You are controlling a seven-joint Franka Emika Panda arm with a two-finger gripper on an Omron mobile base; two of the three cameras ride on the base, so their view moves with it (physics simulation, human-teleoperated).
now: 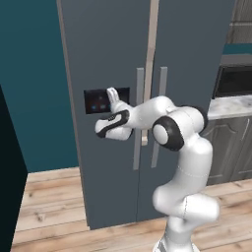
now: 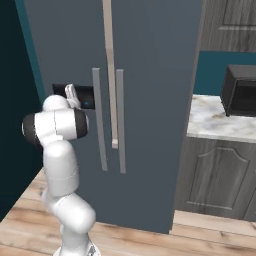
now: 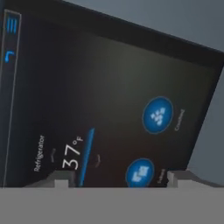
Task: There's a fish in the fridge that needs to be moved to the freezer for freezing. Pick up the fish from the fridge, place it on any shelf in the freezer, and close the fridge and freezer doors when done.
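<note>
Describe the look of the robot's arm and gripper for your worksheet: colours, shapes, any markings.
The arm is glossy white, built of rounded segments, with dark bands and round dark caps at its joints. Its gripper has two slim pale fingers; their tips look grey and blocky up close. No cables or markings are visible.

Two doors, two handles

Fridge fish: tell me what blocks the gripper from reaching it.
Both doors are shut. The gripper is up against the freezer door's dark panel, while the plain fridge door beside it hides the fish.
</note>
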